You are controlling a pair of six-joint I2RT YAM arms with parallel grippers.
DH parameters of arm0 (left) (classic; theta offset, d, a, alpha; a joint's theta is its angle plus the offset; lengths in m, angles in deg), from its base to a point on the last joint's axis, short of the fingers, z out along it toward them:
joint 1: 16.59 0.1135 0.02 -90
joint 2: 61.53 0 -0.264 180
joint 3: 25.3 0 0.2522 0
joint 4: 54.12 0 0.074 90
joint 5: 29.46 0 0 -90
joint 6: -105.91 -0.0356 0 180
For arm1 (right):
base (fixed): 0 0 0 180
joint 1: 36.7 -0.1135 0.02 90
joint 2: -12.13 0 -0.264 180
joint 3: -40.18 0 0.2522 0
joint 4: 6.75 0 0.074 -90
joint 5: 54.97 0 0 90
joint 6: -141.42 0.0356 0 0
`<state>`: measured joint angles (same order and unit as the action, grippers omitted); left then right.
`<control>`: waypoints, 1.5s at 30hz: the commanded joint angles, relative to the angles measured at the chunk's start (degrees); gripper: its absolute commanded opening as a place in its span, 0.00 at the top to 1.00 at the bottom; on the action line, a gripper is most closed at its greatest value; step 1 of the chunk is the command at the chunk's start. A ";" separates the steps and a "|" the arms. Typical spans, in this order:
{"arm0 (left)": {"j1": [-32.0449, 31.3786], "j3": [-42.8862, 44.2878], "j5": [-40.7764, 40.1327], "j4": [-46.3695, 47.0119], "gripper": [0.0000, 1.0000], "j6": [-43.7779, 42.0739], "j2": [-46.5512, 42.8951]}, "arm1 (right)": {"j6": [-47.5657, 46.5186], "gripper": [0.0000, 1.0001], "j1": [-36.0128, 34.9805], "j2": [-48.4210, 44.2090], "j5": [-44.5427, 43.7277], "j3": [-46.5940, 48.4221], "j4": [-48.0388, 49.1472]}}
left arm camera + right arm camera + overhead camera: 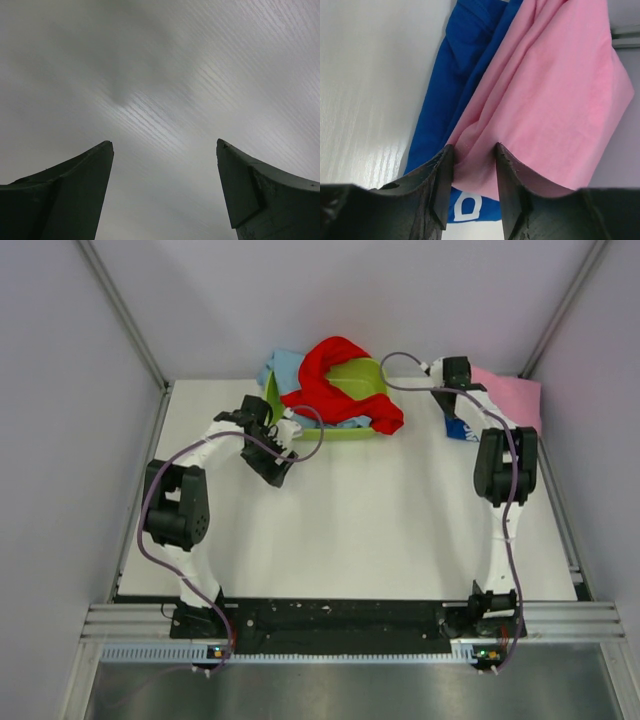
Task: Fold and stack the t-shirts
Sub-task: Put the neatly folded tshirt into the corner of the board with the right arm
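A robotics lab test cell. Plain pale wall panels [300,300] close in a white tabletop [370,530] on three sides, held by bare aluminium frame rails [120,310]. Two jointed robot arms, the left arm [180,510] and the right arm [505,470], are bolted to a black mounting bar [340,618] over slotted aluminium extrusion [350,635], with purple cables [145,540] looped along them.
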<state>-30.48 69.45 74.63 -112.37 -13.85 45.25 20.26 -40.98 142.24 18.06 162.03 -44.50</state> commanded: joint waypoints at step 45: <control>1.94 -0.22 1.73 -2.88 0.12 -0.92 -5.52 | -3.13 0.43 -0.91 -21.10 29.52 -16.24 -8.71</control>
<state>-28.89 69.43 75.90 -114.62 -14.29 45.84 12.61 -41.13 129.65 33.67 145.45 -50.38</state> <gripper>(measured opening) 0.876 0.527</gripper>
